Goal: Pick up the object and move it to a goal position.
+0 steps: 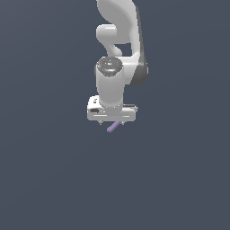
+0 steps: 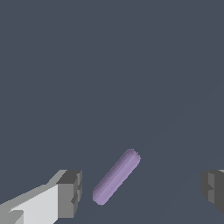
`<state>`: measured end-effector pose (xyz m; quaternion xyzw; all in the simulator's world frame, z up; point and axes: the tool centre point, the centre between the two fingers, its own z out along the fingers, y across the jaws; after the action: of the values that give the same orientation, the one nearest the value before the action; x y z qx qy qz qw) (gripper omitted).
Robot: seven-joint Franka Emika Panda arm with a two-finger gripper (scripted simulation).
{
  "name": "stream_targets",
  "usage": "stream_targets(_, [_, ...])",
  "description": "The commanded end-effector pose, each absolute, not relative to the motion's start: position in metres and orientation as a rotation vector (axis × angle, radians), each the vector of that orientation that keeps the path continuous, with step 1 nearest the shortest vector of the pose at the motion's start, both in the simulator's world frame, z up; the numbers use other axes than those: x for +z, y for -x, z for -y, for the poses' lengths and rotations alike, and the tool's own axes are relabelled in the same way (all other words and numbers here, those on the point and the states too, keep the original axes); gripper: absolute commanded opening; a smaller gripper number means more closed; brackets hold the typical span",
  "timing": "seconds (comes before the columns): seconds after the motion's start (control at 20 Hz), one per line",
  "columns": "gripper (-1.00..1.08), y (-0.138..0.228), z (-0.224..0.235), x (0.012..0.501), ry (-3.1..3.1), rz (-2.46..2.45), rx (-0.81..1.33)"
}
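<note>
The object is a small light-purple rod [image 1: 112, 126] lying on the dark floor, poking out from under the white gripper [image 1: 111, 121] in the exterior view. In the wrist view the rod [image 2: 116, 176] lies at a slant between the two dark fingertips [image 2: 70, 192], touching neither. The gripper [image 2: 142, 190] is open, its jaws spread far wider than the rod is thick. One fingertip shows with its white finger behind it; the other shows only at the picture's edge. How high the gripper hangs above the rod cannot be told.
The white arm [image 1: 119, 40] rises above the gripper toward the top of the exterior view. All around is a plain dark grey-blue floor [image 1: 54, 170] with no other objects or edges showing.
</note>
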<state>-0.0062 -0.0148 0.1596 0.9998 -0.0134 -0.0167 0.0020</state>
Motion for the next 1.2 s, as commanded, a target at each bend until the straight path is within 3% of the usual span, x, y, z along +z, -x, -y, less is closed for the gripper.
stream_targets(0.0, [1.0, 0.006, 0.015, 0.16, -3.137, 0.042, -0.052])
stream_targets(1.15, [1.0, 0.013, 0.023, 0.149, -3.132, 0.17, -0.045])
